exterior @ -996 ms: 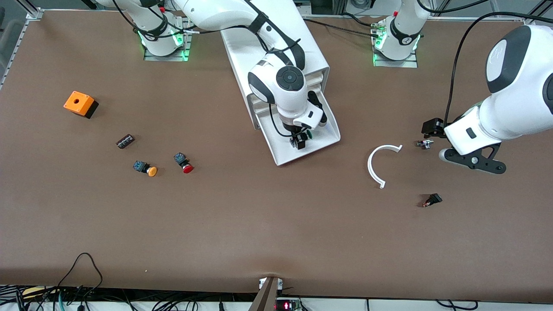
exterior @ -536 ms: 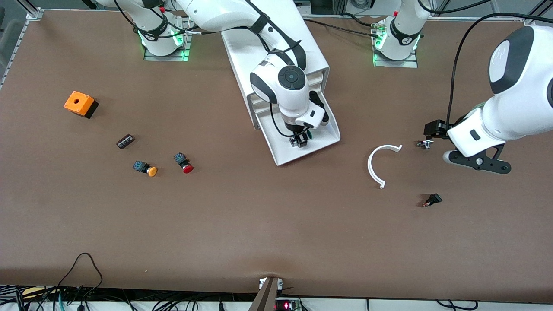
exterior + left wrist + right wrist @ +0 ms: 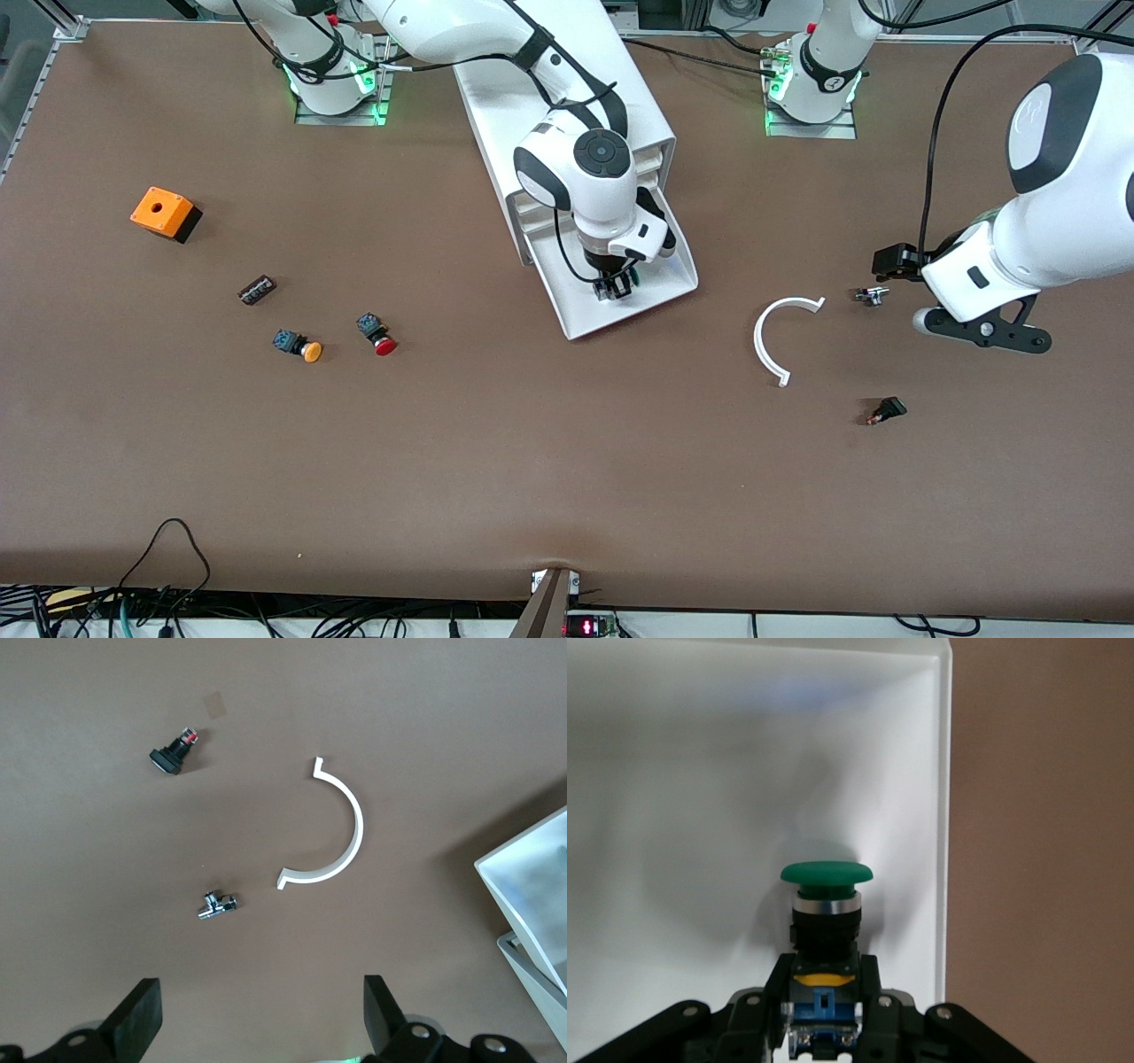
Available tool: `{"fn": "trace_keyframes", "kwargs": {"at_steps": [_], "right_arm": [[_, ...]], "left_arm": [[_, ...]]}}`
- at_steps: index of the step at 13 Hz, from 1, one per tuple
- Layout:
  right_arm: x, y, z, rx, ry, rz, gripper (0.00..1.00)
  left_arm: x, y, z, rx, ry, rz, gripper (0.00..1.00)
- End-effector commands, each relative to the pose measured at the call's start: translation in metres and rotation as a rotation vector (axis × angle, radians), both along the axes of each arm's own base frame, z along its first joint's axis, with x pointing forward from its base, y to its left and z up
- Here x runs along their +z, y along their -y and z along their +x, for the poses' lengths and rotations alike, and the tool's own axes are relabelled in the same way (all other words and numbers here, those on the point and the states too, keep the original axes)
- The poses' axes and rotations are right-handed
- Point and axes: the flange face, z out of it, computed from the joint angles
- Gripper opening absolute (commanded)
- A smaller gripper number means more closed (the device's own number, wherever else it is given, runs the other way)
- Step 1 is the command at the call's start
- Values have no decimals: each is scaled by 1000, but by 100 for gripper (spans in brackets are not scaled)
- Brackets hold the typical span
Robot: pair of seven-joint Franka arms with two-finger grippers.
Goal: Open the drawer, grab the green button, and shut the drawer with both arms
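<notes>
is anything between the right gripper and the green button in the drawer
Nothing visible. The right gripper is already in the open drawer, its fingers on either side of the green button's body.

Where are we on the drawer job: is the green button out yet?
Done: the lowest white tray drawer is pulled open. In hand: the right gripper, jaws shut on the green-capped push button, is low over the drawer tray, not clear of it. Left: carry it out and close the drawer. The left gripper waits open over the table.
</notes>
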Motion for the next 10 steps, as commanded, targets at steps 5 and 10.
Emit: {"fn": "trace_keyframes", "kwargs": {"at_steps": [5, 10], "right_arm": [[53, 4, 13, -25, 72, 12, 21], [131, 60, 59, -147, 128, 19, 21]], "left_arm": [[7, 7, -14, 25, -26, 25, 100], [9, 21, -13, 0, -10, 29, 100]]}}
